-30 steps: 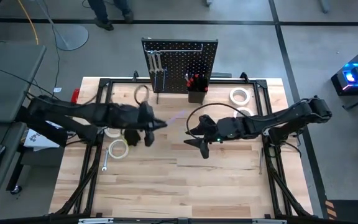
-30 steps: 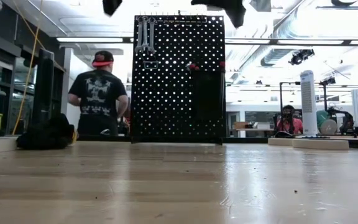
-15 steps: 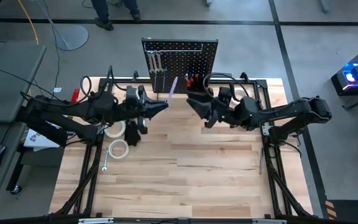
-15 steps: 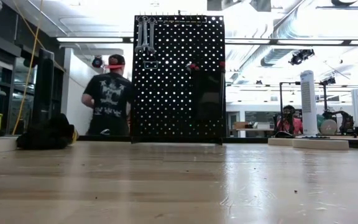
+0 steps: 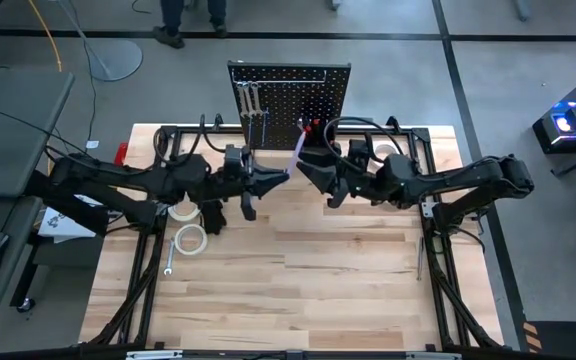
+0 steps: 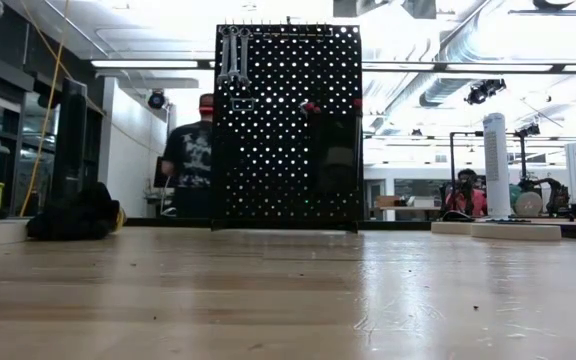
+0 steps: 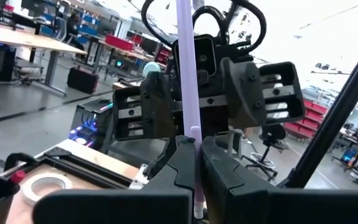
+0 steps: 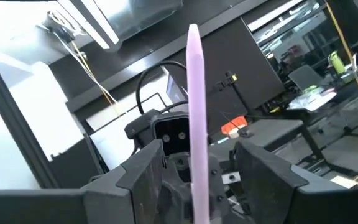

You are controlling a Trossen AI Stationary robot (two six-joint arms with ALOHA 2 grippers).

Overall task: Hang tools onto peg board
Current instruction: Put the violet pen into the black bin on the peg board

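With the left gripper [image 5: 280,178] clenched on the slim lilac-handled tool [image 5: 297,146] just in front of the peg board [image 5: 289,100], close the right gripper [image 5: 308,166], whose jaws stand released around the handle, before you release the left.

One camera hangs above me and looks straight down on the whole desk [image 5: 298,280], both my arms, and the peg board [image 5: 290,100] standing at the far edge. A second sits at desk-top height by the near edge, facing level across the wood to the same peg board [image 6: 288,125] and the room behind it. A camera on my left wrist looks close past my left hand [image 7: 194,168] at my right hand [image 7: 210,93] facing it. The one on my right wrist looks back the other way, past my right hand [image 8: 197,180]. Both wrist views share the pale purple rod [image 7: 185,68] between them.
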